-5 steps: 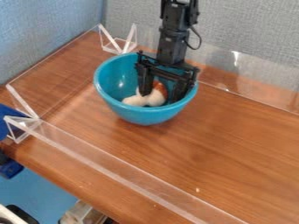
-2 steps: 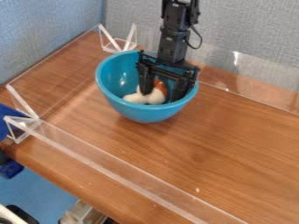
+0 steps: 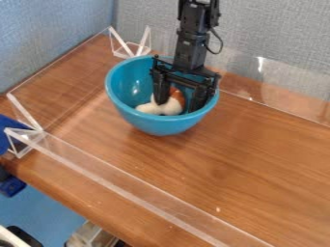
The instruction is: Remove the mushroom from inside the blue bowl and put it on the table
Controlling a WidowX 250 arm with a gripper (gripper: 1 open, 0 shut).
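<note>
Open black jaws [image 3: 178, 92] reach into the blue bowl [image 3: 125, 89], straddling the mushroom [image 3: 160, 106], whose pale stem points toward eight o'clock.

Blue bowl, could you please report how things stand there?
Jaws open, down in blue bowl; mushroom inside, beside them; whether they touch, can't tell.
</note>
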